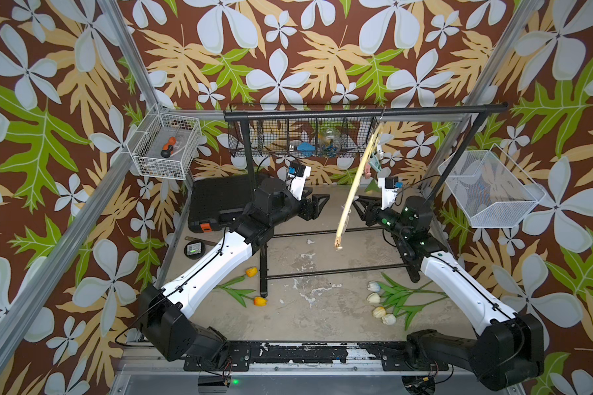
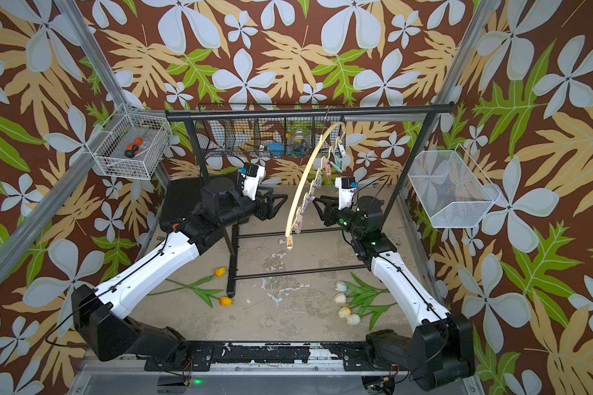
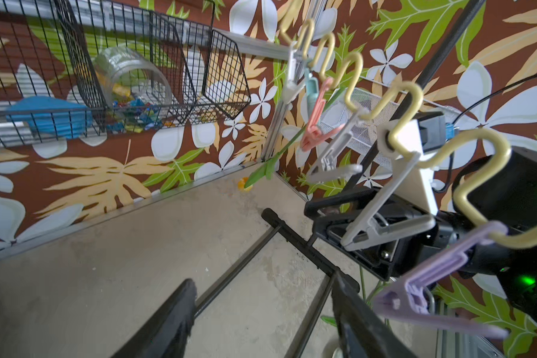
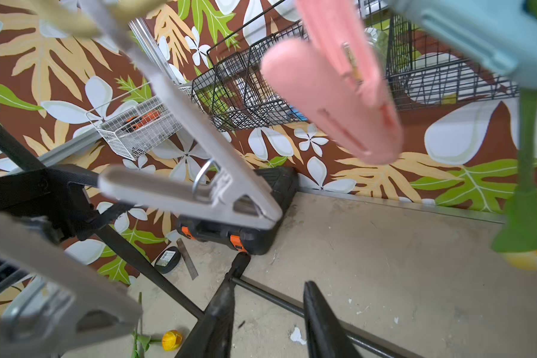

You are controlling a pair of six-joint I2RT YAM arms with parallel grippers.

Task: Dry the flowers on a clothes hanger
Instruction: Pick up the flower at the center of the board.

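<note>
- Arm bases (image 1: 172, 328) sit nearest, on the near rail (image 1: 305, 352).
- Just beyond, flat on the tabletop (image 1: 322, 307): two orange tulips (image 1: 260, 301) near-left, four white tulips (image 1: 379, 312) near-right. Each bunch is on one arm's side.
- One hung tulip (image 3: 244, 184) is already clipped head-down in the teal clothespin (image 3: 310, 90) at the far end.
- Clothes hanger (image 2: 302, 178) is hooked on the black rack (image 1: 356, 111), its length running near to far, so the pins face both hands.
- Left hand (image 3: 264, 280): spread wide, empty, just left of the hanger.
- Right hand (image 4: 270, 283): partly open, empty, grey clothespin (image 4: 199, 192) close by.
- Likely next is fetching a stem. The rack's floor bars (image 1: 332, 270) cross the reach path and dangling pins crowd the hanger. The mid tabletop is free.
</note>
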